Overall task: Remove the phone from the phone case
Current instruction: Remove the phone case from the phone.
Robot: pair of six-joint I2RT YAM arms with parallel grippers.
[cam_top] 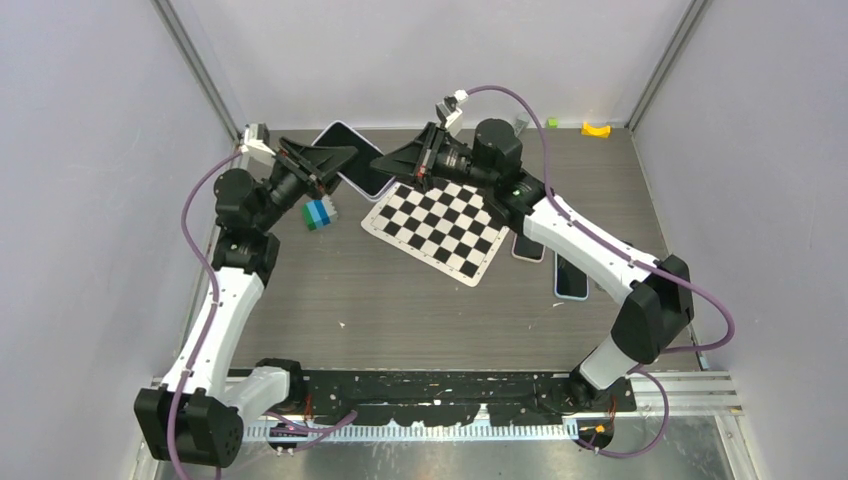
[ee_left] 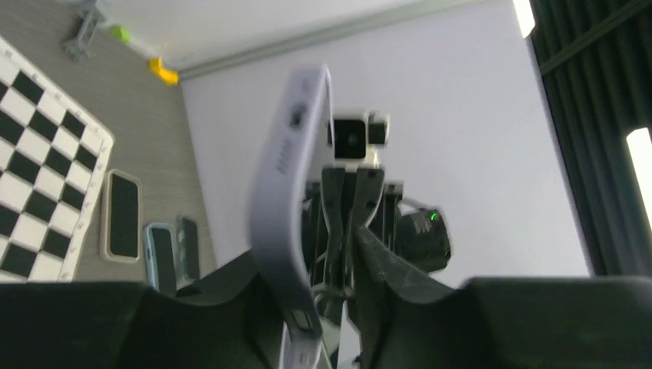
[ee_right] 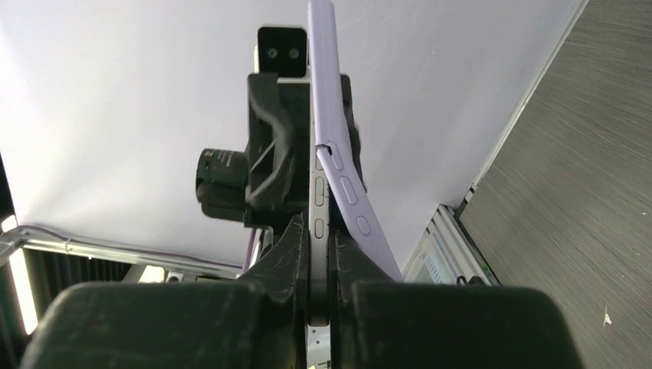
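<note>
While my right tool [ee_right: 317, 261] clamps the slim grey phone [ee_right: 316, 192] by its edge, my left tool [ee_left: 315, 296] is open around the lavender silicone phone case [ee_left: 281, 177], both held above the table. The phone's short axis runs from tool to tool, so I judge separation lies along it.

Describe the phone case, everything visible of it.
The phone case is pale lavender and looks soft and rubbery, with raised button bumps along its side. It is held in the air, bowed, and peeled away from one edge of the phone. The left gripper is open around it at one side, and the right gripper is shut on the phone's bared metal edge.
</note>
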